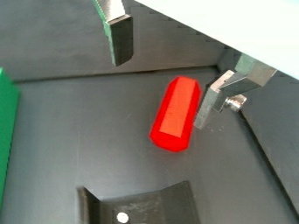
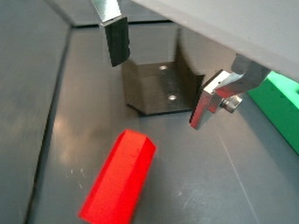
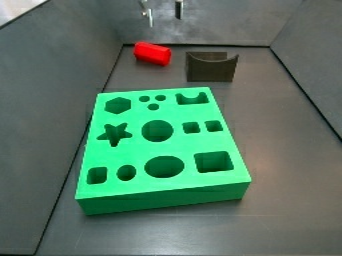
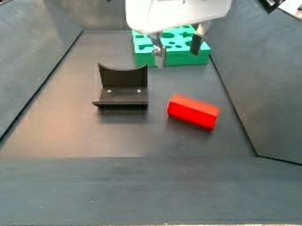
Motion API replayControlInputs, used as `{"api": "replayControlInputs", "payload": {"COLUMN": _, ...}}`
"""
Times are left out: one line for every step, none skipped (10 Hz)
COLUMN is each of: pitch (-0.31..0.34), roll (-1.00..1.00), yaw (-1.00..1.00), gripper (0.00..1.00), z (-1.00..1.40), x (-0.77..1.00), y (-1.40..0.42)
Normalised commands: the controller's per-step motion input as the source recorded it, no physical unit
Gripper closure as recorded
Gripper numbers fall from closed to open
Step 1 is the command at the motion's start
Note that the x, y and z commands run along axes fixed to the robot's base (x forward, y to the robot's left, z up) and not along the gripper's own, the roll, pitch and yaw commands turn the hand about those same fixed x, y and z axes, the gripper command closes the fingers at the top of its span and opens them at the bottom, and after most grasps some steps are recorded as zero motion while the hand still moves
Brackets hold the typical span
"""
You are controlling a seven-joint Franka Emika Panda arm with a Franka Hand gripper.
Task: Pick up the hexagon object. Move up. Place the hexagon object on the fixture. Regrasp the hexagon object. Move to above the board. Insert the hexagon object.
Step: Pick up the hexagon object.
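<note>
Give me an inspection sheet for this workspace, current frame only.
Surface: dark grey floor, bare apart from the job's things.
Hexagon object: red hexagonal bar lying flat on the floor, beside the fixture, not touching it, not held.
Fixture: dark notched block standing on the floor, notch empty.
Board: green slab with shaped holes, all holes empty.
Clutter: nothing seen.
Tool: gripper open, raised above the hexagon object, nothing between its fingers.
Cables: nothing seen.
Surroundings: dark sloped walls around the floor.
</note>
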Motion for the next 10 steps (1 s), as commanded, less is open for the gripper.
{"api": "replayControlInputs", "payload": {"pitch": -0.129, "roll": -0.02, "yaw": 1.0, "gripper": 0.0, "z": -0.26, "x": 0.0, "y": 0.0}}
{"api": "replayControlInputs", "payload": {"pitch": -0.126, "roll": -0.02, "yaw": 1.0, "gripper": 0.0, "z": -0.25, "x": 0.0, "y": 0.0}}
{"api": "replayControlInputs", "payload": {"pitch": -0.127, "roll": -0.02, "yaw": 1.0, "gripper": 0.0, "z": -0.26, "x": 0.0, "y": 0.0}}
{"api": "replayControlInputs", "payload": {"pitch": -0.111, "roll": -0.01, "yaw": 1.0, "gripper": 0.0, "z": -0.22, "x": 0.0, "y": 0.02}}
{"api": "replayControlInputs", "payload": {"pitch": 0.0, "roll": 0.0, "yaw": 0.05, "gripper": 0.0, "z": 0.0, "x": 0.0, "y": 0.0}}
{"api": "replayControlInputs", "payload": {"pitch": -0.027, "roll": 0.03, "yaw": 0.21, "gripper": 0.0, "z": -0.54, "x": -0.19, "y": 0.55}}
{"api": "replayControlInputs", "payload": {"pitch": -0.119, "roll": 0.0, "yaw": 0.24, "gripper": 0.0, "z": -0.73, "x": -0.34, "y": 0.9}}
{"api": "replayControlInputs", "payload": {"pitch": -0.096, "roll": 0.0, "yaw": 0.26, "gripper": 0.0, "z": -0.55, "x": -0.31, "y": 0.8}}
{"api": "replayControlInputs", "payload": {"pitch": -0.101, "roll": 0.0, "yaw": 0.25, "gripper": 0.0, "z": -0.48, "x": -0.25, "y": 0.6}}
{"api": "replayControlInputs", "payload": {"pitch": -0.11, "roll": 0.05, "yaw": 0.25, "gripper": 0.0, "z": -0.54, "x": -0.27, "y": 0.38}}
